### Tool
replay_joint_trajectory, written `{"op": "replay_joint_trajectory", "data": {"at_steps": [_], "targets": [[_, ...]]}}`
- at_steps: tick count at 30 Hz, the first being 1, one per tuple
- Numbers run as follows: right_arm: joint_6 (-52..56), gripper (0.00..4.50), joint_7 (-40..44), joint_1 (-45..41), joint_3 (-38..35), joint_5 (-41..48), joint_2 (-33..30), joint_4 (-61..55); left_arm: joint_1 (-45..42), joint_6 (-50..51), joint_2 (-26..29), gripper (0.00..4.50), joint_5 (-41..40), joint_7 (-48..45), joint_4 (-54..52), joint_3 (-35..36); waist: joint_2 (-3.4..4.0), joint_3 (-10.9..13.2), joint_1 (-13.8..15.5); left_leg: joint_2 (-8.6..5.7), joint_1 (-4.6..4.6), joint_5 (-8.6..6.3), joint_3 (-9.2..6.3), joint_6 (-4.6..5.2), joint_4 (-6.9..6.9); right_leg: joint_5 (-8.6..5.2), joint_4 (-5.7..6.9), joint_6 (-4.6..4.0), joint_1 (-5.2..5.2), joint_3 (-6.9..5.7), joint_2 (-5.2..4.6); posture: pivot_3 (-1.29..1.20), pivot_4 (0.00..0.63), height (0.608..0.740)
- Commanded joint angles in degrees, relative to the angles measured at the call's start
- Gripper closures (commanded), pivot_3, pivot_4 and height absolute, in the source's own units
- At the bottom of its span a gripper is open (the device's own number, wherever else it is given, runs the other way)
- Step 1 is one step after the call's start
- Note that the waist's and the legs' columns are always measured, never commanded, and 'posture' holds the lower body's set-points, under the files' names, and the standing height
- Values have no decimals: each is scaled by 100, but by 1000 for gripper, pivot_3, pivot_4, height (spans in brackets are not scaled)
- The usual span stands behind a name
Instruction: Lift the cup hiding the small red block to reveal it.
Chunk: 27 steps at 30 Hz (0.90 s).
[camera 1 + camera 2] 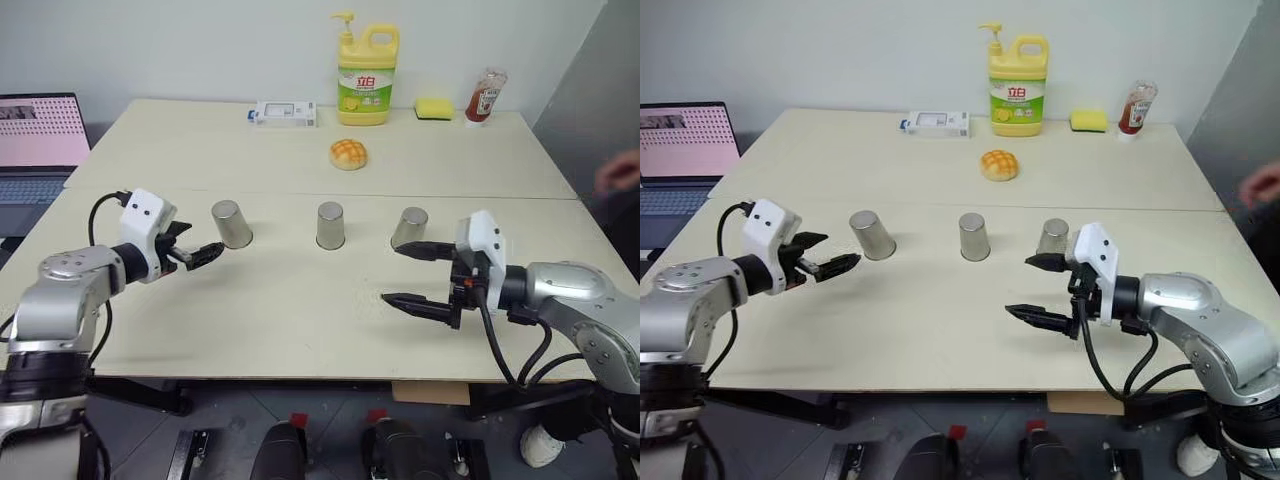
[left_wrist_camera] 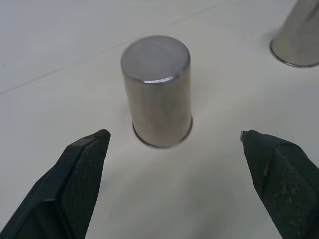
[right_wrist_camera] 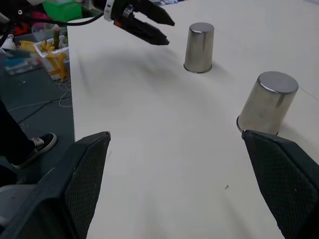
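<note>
I'm on the approach: my left gripper (image 1: 203,254), fingers spread wide and empty, sits just short of the leftmost cup (image 1: 231,223) standing upside down on the table (image 1: 300,310), so next I ease forward, straddle it, squeeze, then lift.

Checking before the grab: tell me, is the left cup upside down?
Yes: the left cup stands mouth-down, closed base up, rim on the table.

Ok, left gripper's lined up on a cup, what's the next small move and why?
Probably ease the left gripper forward until its open fingers straddle the left cup, then close. The wrist view shows that cup standing upside down, centred ahead of the fingers, not yet between them. No red block is visible, so whether this is the right cup can't be told.
</note>
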Motion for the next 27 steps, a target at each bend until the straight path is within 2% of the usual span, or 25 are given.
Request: {"op": "replay_joint_trajectory", "data": {"at_steps": [1,16,20,24,27], "targets": [[189,0,-89,-207,18,77,-4,-167,-499,-454,-212,33,303,101,597,-202,0,0,-3,0,1,0,0,0,0,0,1,0,0,0,0,0,150,740],[322,0,-144,-170,52,61,20,-333,-1905,-1391,-884,33,878,-28,2942,-576,-1,-1,-34,-4,-1,0,4,0,1,1,2,1,0,-2,5,0,150,740],[290,0,-135,-164,85,29,37,-313,-2098,-1559,-1036,701,952,23,3341,-528,-2,-1,-34,-4,-2,0,6,0,1,1,2,1,0,-5,5,0,150,740],[263,0,-135,-129,91,23,53,-339,-2145,-1529,-1062,1693,923,-17,3344,-463,-2,-1,-33,-5,-3,0,7,0,1,1,2,1,0,-5,5,0,150,740],[258,0,-156,-98,87,32,74,-366,-2065,-1411,-994,1805,853,-68,3073,-390,-2,-1,-34,-4,-2,0,6,0,1,1,3,1,0,-5,5,0,150,740]]}}
